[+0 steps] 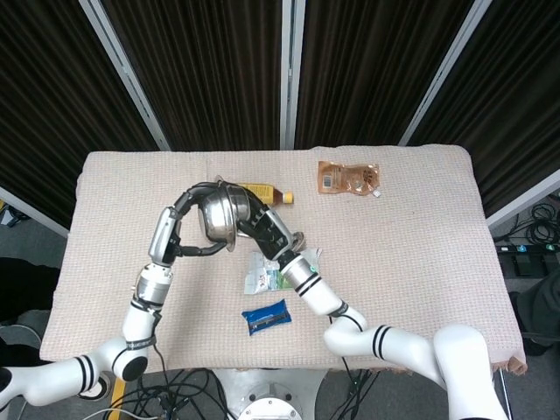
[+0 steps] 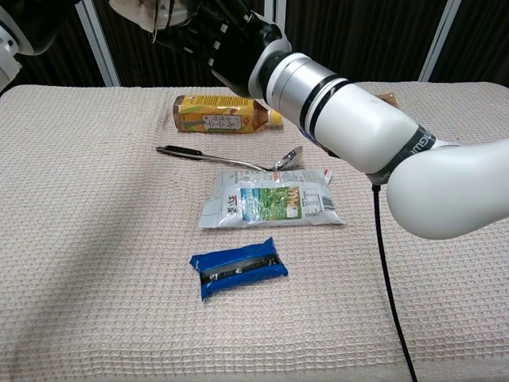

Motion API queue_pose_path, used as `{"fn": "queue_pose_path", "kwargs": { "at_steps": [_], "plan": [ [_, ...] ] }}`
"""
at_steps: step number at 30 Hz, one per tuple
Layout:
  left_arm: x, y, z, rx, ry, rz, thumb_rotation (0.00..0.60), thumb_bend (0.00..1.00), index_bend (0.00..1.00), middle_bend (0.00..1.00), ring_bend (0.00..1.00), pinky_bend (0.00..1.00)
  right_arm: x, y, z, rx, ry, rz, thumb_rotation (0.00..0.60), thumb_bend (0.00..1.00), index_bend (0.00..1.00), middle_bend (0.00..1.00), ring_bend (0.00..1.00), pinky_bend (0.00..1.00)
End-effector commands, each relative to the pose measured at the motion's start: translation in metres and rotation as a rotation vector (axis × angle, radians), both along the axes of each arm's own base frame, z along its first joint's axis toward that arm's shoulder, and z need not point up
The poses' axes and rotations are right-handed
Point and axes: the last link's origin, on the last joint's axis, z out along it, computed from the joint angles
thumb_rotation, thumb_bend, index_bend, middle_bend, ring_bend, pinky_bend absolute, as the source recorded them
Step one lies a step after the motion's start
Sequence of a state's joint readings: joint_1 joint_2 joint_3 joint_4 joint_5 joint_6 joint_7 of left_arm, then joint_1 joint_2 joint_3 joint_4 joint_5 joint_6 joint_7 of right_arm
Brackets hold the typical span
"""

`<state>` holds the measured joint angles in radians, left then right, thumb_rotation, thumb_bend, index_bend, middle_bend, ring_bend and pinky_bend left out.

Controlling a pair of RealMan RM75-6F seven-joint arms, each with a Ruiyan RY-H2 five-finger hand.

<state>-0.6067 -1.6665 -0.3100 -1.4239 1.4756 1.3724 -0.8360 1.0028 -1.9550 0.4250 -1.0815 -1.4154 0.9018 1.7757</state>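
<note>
Two robot arms meet high above the table (image 1: 420,245), which is covered with a tan cloth. Between them are two shiny metal bowls, one in each hand. In the head view the bowls are tipped on their sides, up in the air over the back of the table.

The left hand (image 1: 199,194) is at the left bowl's side, and its dark fingers seem to curl around the rim. The right hand (image 1: 254,220) is pressed against the other bowl's side. I cannot tell for sure how each hand holds its bowl, because the hands and bowls are all bunched together. In the chest view only the right hand (image 2: 215,36) shows clearly, at the top edge, with its dark fingers bent around something shiny.

Under the hands, a yellow bottle (image 2: 225,114) lies on its side near the back of the table. Just in front of it lies a spoon (image 2: 231,160) with a black handle. The spoon's round end touches the top of a green and white bag (image 2: 270,201) that lies flat. Nearer the front is a small blue pack (image 2: 238,267), a little apart from the bag. A brown pouch (image 1: 348,178) lies far back on the right, well away from the rest.
</note>
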Motion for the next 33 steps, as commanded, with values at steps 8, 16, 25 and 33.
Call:
{"fn": "queue_pose_path", "kwargs": {
  "at_steps": [8,16,25,33],
  "plan": [
    [-0.109,-0.013,0.049,0.174,0.353,0.203,0.6,0.0,0.46,0.45,0.42,0.58,-0.132,0.007,0.062,-0.515,0.502,-0.114,0.6,0.2,0.51,0.41,0.34,0.45],
    [-0.206,-0.026,0.065,0.219,0.962,0.313,0.6,0.0,0.48,0.47,0.43,0.58,-0.22,0.091,0.097,-0.812,1.383,-0.141,0.6,0.17,0.5,0.4,0.34,0.4],
    [-0.225,-0.007,0.051,0.011,1.225,0.254,0.6,0.0,0.49,0.5,0.46,0.59,-0.244,0.13,0.135,-0.686,1.749,-0.127,0.6,0.17,0.48,0.38,0.32,0.33],
    [-0.21,-0.001,0.021,-0.08,1.215,0.181,0.6,0.0,0.47,0.5,0.46,0.6,-0.249,0.137,0.129,-0.527,1.835,-0.1,0.6,0.17,0.43,0.34,0.3,0.33]
  ]
}}
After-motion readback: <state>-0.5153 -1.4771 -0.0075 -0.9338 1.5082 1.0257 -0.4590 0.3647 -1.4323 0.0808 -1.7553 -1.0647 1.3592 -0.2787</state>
